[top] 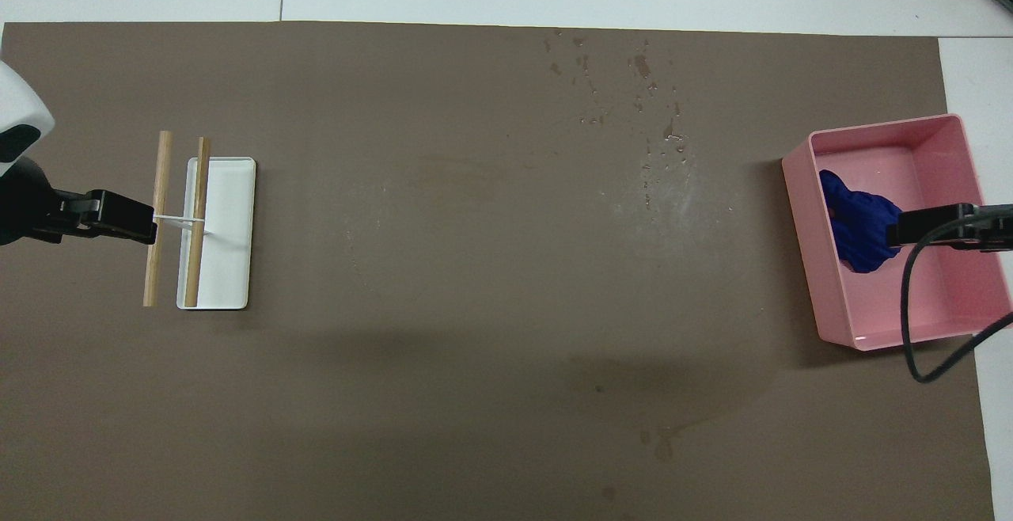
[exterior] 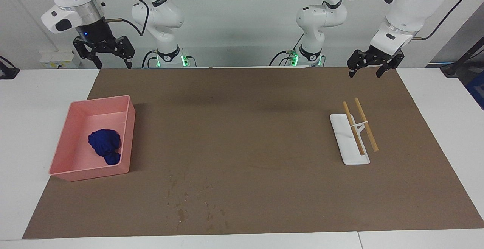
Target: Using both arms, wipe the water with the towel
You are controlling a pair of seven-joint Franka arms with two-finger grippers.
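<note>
The towel (exterior: 105, 146) (top: 859, 224), a crumpled deep-blue bundle, lies inside the pink tray (exterior: 128, 128) (top: 910, 323) at the right arm's end of the table. Water (exterior: 189, 203) (top: 649, 109) is scattered in small drops and streaks on the brown mat, farther from the robots than the tray. My right gripper (exterior: 113, 65) (top: 922, 226) hangs open and empty, high in the air over the tray. At the other end my left gripper (exterior: 365, 75) (top: 119, 216) waits, open and empty, raised over the mat's edge beside a rod stand.
A white stand (exterior: 349, 143) (top: 225, 228) carrying two wooden rods (exterior: 365, 124) sits at the left arm's end. The brown mat (exterior: 245, 128) covers most of the white table. The right arm's black cable (top: 910, 323) loops over the tray in the overhead view.
</note>
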